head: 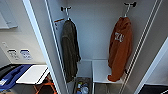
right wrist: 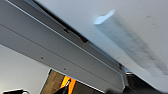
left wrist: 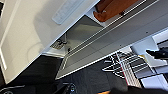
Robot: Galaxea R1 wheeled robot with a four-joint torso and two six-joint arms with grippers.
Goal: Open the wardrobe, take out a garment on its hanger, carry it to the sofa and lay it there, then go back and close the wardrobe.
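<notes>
The wardrobe (head: 97,30) stands open in front of me in the head view, its white doors swung out to both sides. Inside on the right, the orange garment (head: 121,47) with a white chest mark hangs on its hanger from a hook (head: 130,5); its hem rests on a white inner shelf (head: 101,71). The garment's lower edge (left wrist: 110,10) also appears in the left wrist view, beyond a wardrobe door edge (left wrist: 105,42). In the right wrist view a door face with a small white handle (right wrist: 107,21) is close by. Dark parts of my left gripper (left wrist: 70,88) and right gripper (right wrist: 63,89) sit at the frame edges.
A dark olive-green jacket (head: 70,50) hangs on the wardrobe's left hook. A bin of small items (head: 82,86) sits on the wardrobe floor. Left of the open door are a white board (head: 32,73), something blue (head: 10,76) and an orange frame (head: 45,87). A wire rack (left wrist: 125,67) stands on dark carpet.
</notes>
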